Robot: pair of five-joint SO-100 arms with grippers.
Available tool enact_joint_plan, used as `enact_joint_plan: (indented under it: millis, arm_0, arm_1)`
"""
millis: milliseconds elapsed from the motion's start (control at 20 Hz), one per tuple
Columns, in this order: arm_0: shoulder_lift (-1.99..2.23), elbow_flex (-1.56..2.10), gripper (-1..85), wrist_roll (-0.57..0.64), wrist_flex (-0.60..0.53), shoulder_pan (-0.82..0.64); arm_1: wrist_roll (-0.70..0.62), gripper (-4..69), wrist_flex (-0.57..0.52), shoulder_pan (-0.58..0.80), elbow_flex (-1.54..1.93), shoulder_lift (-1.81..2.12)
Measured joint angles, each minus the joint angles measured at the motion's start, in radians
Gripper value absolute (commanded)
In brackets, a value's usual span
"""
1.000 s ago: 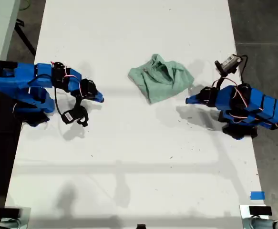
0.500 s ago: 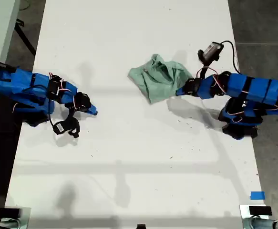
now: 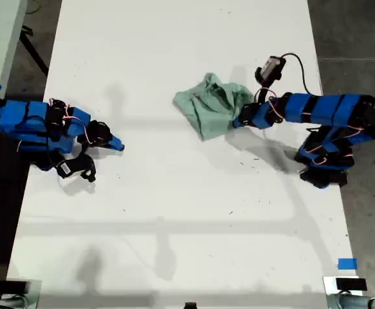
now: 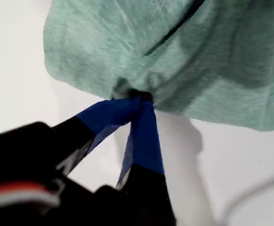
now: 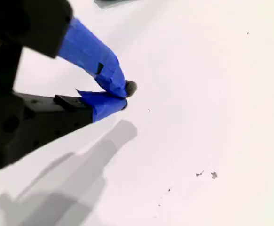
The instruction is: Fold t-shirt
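T-shirt (image 3: 216,105): soft pale mint cloth, crumpled in a wrinkly heap on the white table (image 3: 174,212), nearer the table's far edge in the exterior view. My first gripper (image 4: 139,100) has its blue-taped tips pinched on a fold at the heap's edge. My second gripper (image 5: 122,96), tips clenched together with nothing between them, hovers over bare tabletop, well apart from the shirt.

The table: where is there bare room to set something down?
The table is bare across the whole near half, below both arms in the exterior view, and along the far end above the t-shirt. It is crowded where my first gripper pinches the t-shirt's edge.
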Motion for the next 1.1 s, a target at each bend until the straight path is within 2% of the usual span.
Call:
enact_joint_plan:
  millis: [200, 400, 700, 850, 1100]
  arm_0:
    - [0.150, 0.060, 0.1, 0.000, 0.046, -0.008]
    - [0.308, 0.087, 0.1, 0.000, 0.149, -0.025]
    - [0.319, 0.087, 0.1, 0.000, 0.156, -0.029]
    - [0.319, 0.087, 0.1, 0.000, 0.156, -0.035]
    - [0.319, 0.087, 0.1, 0.000, 0.156, -0.035]
  arm_1:
    - [-0.048, -0.9, 0.005, 0.034, -0.107, -0.057]
    - [-0.075, -0.9, 0.106, 0.035, -0.245, -0.060]
    - [-0.075, -1.0, 0.175, 0.038, -0.256, -0.075]
    - [-0.067, -1.0, 0.158, 0.031, -0.255, -0.075]
    - [-0.067, -1.0, 0.035, 0.031, -0.241, -0.172]
